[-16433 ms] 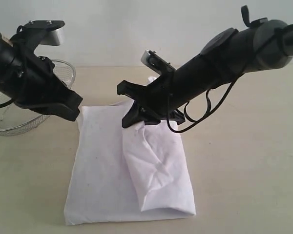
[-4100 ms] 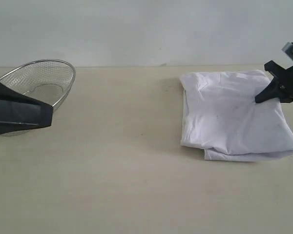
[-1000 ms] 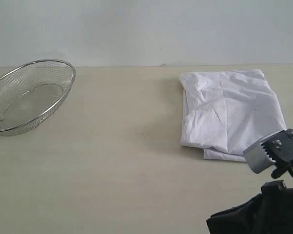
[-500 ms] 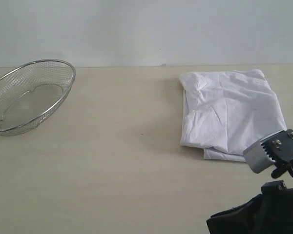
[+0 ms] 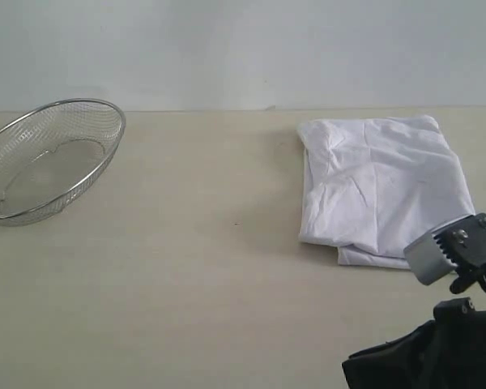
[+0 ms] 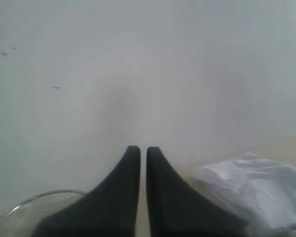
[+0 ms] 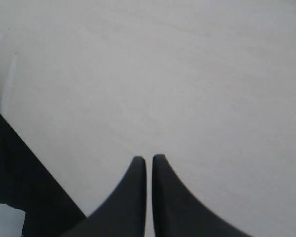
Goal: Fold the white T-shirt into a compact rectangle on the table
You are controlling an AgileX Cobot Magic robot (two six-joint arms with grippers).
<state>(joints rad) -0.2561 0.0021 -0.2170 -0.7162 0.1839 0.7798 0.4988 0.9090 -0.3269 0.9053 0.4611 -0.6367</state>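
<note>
My left gripper and right gripper are shut, empty, while at five o'clock my black right arm hides a corner of the folded white cotton T-shirt on the pale beige matte table.

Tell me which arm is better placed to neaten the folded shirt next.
Right, probably. The right arm sits beside the white T-shirt, which lies on the right of the table; the left arm is outside the exterior view. The right gripper and left gripper are both shut, holding nothing.
</note>
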